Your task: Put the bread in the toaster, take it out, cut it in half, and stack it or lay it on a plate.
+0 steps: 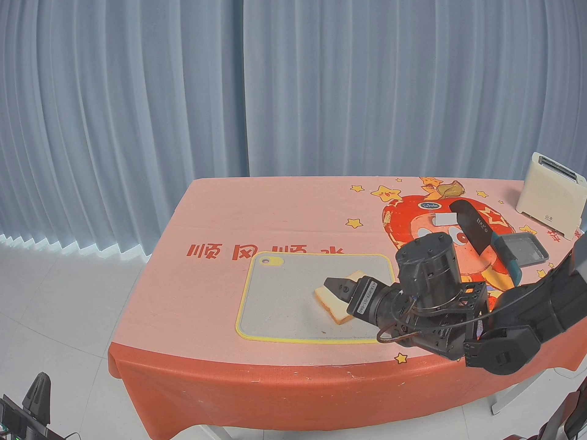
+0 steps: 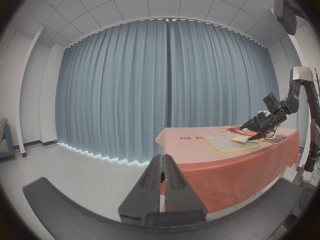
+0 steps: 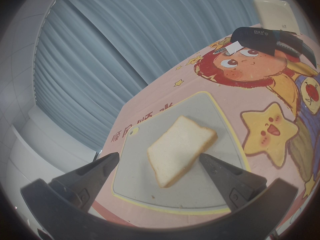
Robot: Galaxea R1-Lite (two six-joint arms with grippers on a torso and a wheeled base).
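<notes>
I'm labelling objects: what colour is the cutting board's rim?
Yellow, around a grey board; it shows best in the right wrist view.

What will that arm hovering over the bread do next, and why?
Probably the right gripper should lower a little and close its fingers on the bread. The fingers are open, one on each side of the slice, which lies flat and whole on the cutting board and looks pale and untoasted. The toaster stands off to the right.
</notes>
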